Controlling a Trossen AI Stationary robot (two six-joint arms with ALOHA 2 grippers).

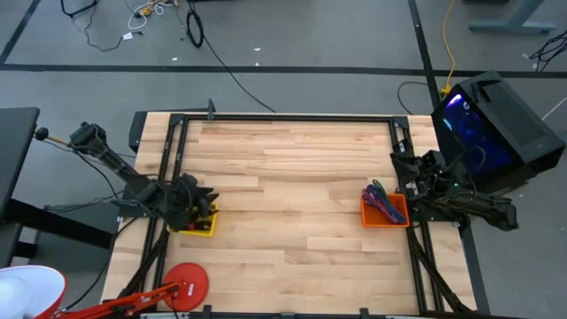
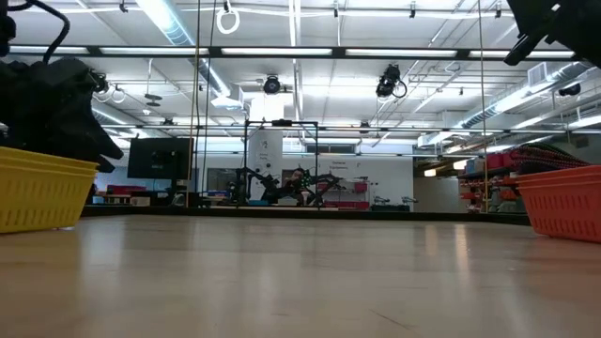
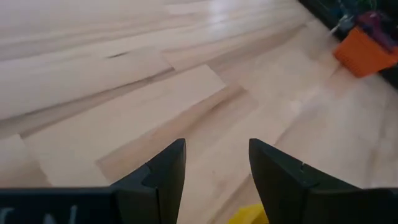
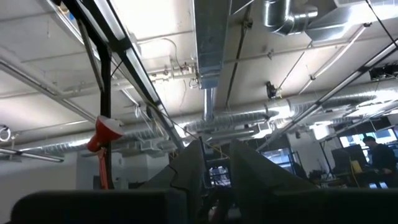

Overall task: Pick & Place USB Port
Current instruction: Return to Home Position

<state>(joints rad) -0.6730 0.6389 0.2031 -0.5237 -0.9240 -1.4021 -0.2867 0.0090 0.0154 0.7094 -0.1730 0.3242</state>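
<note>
The left end effector hangs over the yellow bin at the left edge of the table. Its fingers are partly open and released, with nothing between them. It covers most of that bin, so what lies inside cannot be made out. The coloured USB cables lie heaped in the orange bin on the far right side of the table, well apart from the left end effector. The right end effector is folded back just beside the orange bin, pointing up toward the ceiling, fingers slightly parted and empty.
</note>
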